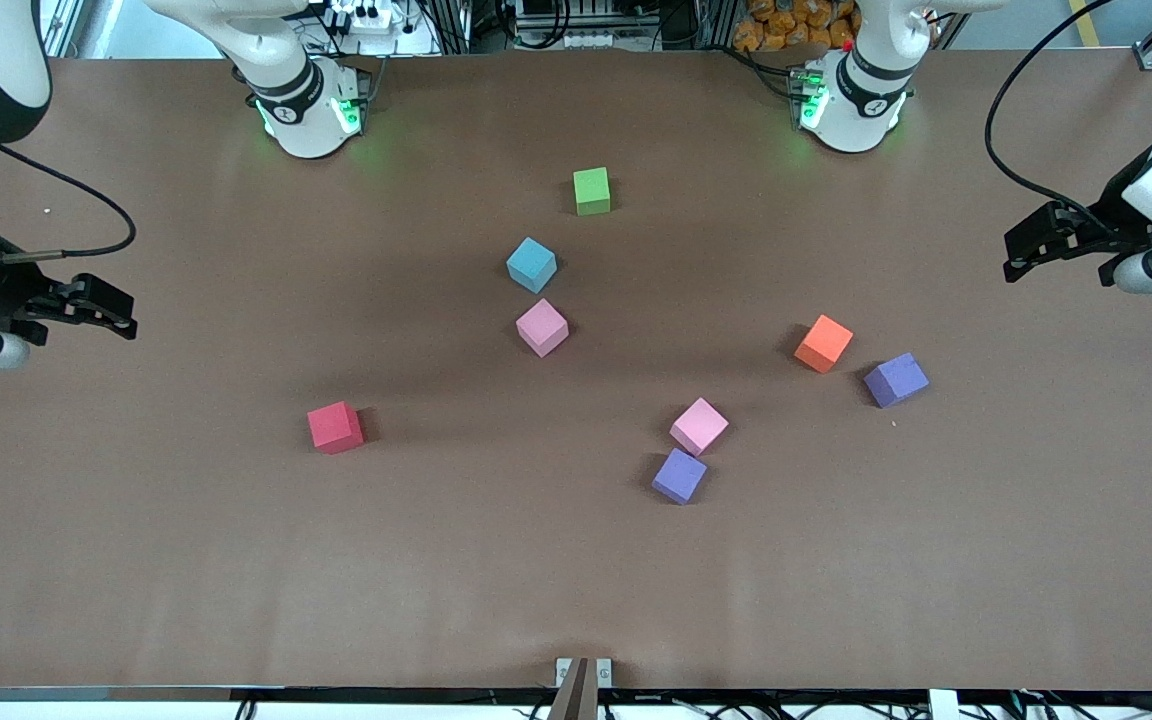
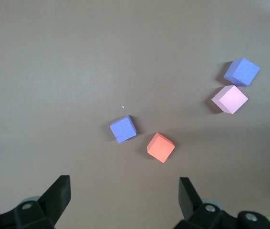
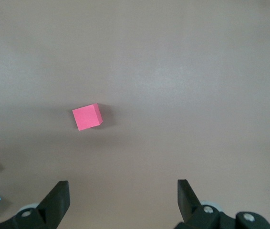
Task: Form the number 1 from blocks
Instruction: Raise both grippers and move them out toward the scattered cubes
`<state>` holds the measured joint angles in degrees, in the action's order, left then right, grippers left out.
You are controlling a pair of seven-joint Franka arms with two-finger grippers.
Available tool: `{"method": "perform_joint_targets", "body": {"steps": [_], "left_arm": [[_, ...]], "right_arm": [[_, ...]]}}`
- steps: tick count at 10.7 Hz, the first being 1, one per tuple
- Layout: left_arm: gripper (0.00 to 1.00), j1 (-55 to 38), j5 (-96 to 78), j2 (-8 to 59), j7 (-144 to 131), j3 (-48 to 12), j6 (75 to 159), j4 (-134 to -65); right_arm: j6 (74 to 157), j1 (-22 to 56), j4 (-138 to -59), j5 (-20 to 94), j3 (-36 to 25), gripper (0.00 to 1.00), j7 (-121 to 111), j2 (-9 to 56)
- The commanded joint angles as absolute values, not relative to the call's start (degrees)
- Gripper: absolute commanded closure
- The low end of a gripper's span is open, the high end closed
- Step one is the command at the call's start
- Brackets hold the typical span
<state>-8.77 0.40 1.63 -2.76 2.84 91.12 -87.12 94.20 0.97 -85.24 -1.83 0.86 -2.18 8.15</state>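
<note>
Blocks (image 1: 541, 327): 8 matte cubes scattered apart, seemingly foam. Left claw (image 2: 124, 193), right claw (image 3: 123, 193) wide open, empty.

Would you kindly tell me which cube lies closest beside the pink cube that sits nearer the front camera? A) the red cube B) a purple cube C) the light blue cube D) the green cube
B: in the front view a purple cube sits right by that pink cube, just nearer the camera, while the red cube, green cube and light blue cube lie well apart from it.
</note>
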Motion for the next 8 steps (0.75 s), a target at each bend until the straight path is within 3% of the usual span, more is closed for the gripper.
{"method": "perform_joint_targets", "body": {"steps": [1,4,8], "left_arm": [[0.0,-8.8,-0.4,1.0,-3.3,2.8,90.6,-87.5],[0.0,-9.1,-1.7,1.7,-3.3,1.2,90.7,-87.6],[0.0,-9.4,-6.6,7.2,-4.7,-9.6,91.8,-88.2]], "right_arm": [[94.0,0.1,-85.6,-1.9,1.8,0.0,-1.7,7.9],[94.0,0.4,-85.6,-1.9,1.8,0.0,-0.1,7.9],[94.7,0.8,-87.1,-1.8,1.8,0.0,-0.1,8.4]]}}
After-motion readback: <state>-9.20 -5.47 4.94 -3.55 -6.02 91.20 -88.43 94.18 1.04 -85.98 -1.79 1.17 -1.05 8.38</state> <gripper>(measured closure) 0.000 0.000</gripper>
